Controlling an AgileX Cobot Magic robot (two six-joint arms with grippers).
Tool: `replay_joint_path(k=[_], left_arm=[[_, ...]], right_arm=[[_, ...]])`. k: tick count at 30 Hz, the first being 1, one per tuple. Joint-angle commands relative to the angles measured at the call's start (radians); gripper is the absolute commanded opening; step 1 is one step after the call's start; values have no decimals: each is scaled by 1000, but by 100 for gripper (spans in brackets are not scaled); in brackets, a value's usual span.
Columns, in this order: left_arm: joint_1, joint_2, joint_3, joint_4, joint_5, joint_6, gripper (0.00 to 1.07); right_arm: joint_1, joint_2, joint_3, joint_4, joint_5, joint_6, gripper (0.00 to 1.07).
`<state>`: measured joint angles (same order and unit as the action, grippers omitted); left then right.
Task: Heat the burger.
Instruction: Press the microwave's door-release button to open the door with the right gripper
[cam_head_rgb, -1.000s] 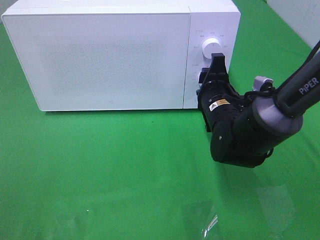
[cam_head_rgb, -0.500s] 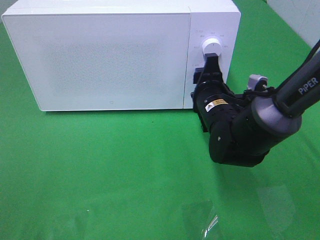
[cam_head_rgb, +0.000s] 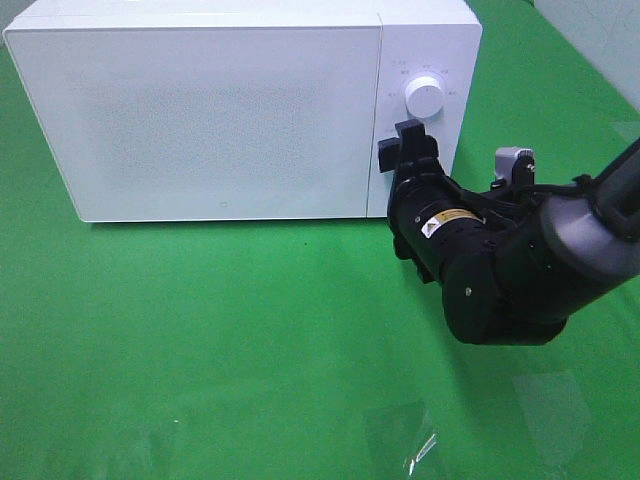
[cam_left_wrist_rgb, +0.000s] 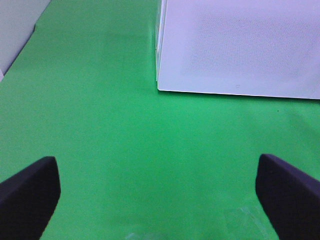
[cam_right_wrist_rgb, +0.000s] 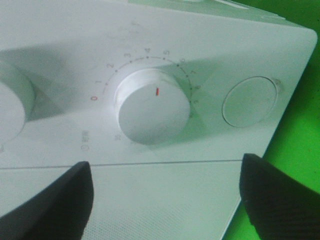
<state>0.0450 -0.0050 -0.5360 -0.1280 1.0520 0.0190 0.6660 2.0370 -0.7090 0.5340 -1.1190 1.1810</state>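
Observation:
The burger is out of view; the white microwave (cam_head_rgb: 220, 110) stands with its door shut. My right gripper (cam_head_rgb: 404, 141) is at the microwave's control panel, just below the upper knob (cam_head_rgb: 424, 98). In the right wrist view its jaws stand open on either side of a white timer knob (cam_right_wrist_rgb: 152, 106) without touching it. The knob's red mark points to about 5. My left gripper (cam_left_wrist_rgb: 160, 200) is open over bare green cloth, short of the microwave's (cam_left_wrist_rgb: 240, 45) front corner. It holds nothing.
A round white button (cam_right_wrist_rgb: 249, 101) sits beside the timer knob. Green cloth (cam_head_rgb: 200, 340) covers the table around the microwave. A clear film scrap (cam_head_rgb: 420, 445) lies near the front edge. A white wall edge (cam_left_wrist_rgb: 15, 30) borders the cloth by the left arm.
The right gripper's jaws have spread apart off the timer knob. Its wrist has rolled and drawn back slightly from the panel. The left gripper has not moved.

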Motion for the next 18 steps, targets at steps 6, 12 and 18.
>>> replay_joint_path(k=[6,12,18], left_arm=[[4,-15,3,-3,-14,3,98],[4,-15,3,-3,-14,3,98],[4,-15,3,-3,-14,3,98]], right_arm=[[1,-117,116,-67,46,-102,76],[-3,-297,178,-113,310,-434,76],[-16,-393,177,-110,478,-736,76]])
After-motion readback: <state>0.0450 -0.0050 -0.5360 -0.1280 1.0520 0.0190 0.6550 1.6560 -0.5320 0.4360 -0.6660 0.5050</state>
